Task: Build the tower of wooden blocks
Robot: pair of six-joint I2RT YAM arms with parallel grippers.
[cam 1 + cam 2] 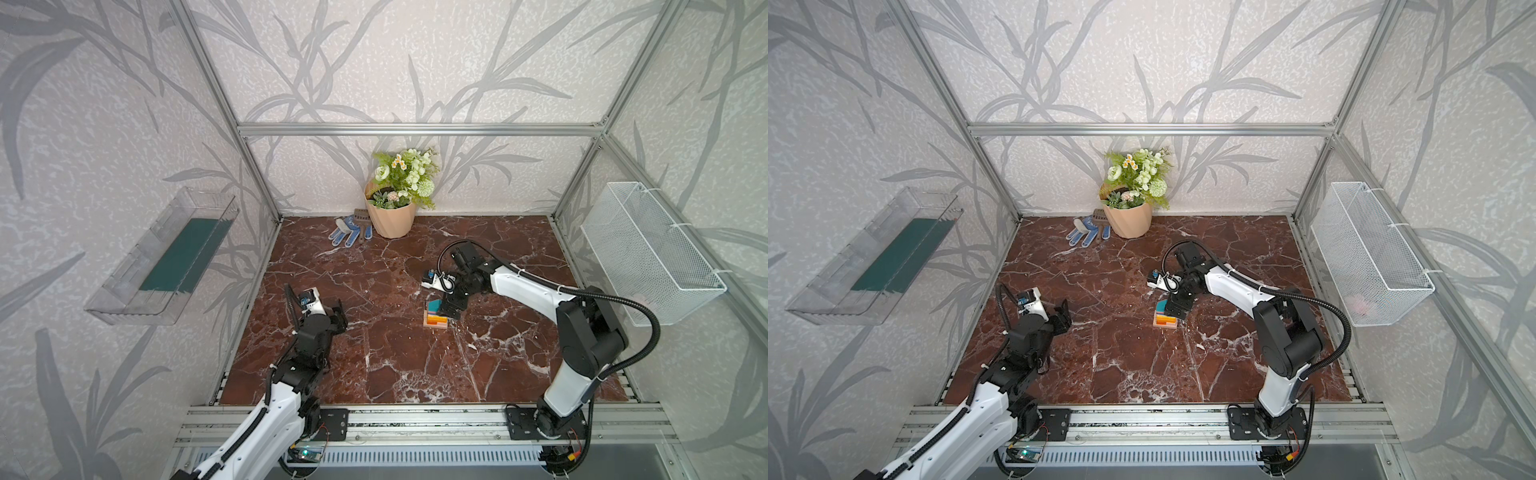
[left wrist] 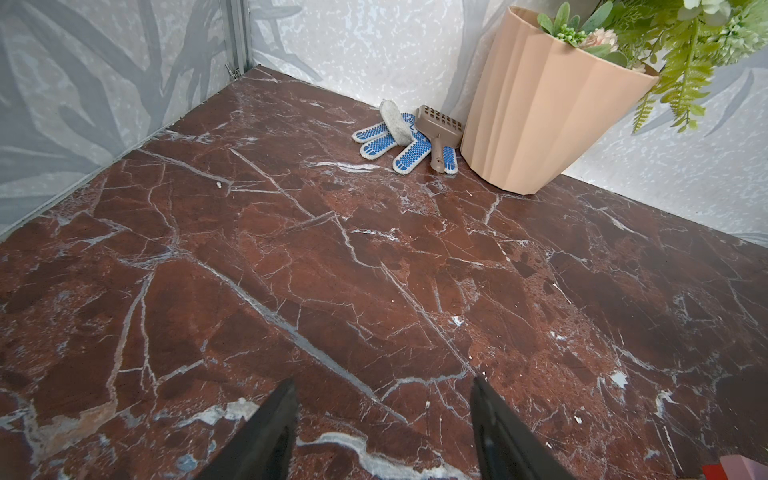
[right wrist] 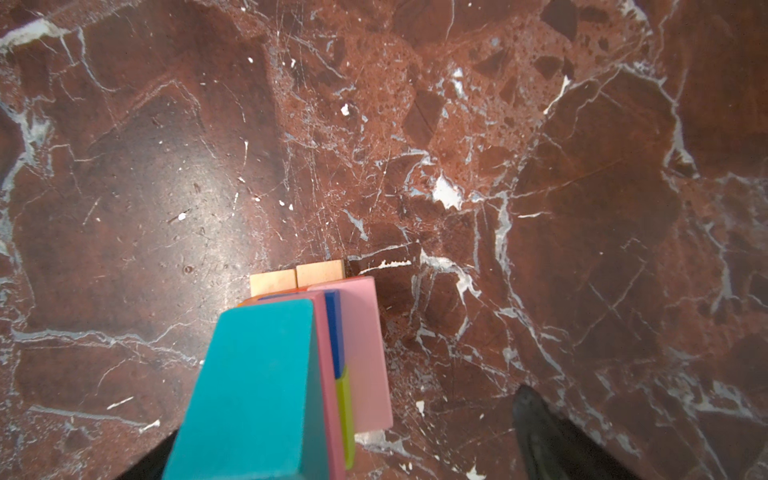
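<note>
**Fig. Capping of the block tower: right claw open about the top piece**

The tower (image 1: pixel 435 320) is shown in both top views standing on the bench (image 1: pixel 395 365), a little toward 3 o'clock of the bench centre. In the right wrist view its layers can be read: tan base blocks (image 3: pixel 297 278), a pink block (image 3: pixel 365 353), a blue cube (image 3: pixel 334 328), a green cube (image 3: pixel 345 415) and, uppermost, the teal house-shaped piece (image 3: pixel 257 386).

The right claw (image 1: pixel 452 309) is held directly over the stack with its jaws spread as wide as they go. One finger (image 3: pixel 540 432) is seen well apart from the pink side. The other is largely hidden behind the teal piece, so contact on that side cannot be told. Nothing is gripped.

The left claw (image 2: pixel 384 415) hangs at the 9 o'clock side of the bench, partly open and empty, above bare marble.

The step in hand is judged to be the release of the top piece, and the tower is judged complete or nearly so. The next move calls for a straight upward withdrawal of the right claw. A sideways drift could brush the teal piece and shift the layers beneath.

A flowerpot (image 1: pixel 392 218) stands at 12 o'clock, with gloves (image 1: pixel 345 232) just beside it at its 9 o'clock. Neither is involved.
</note>
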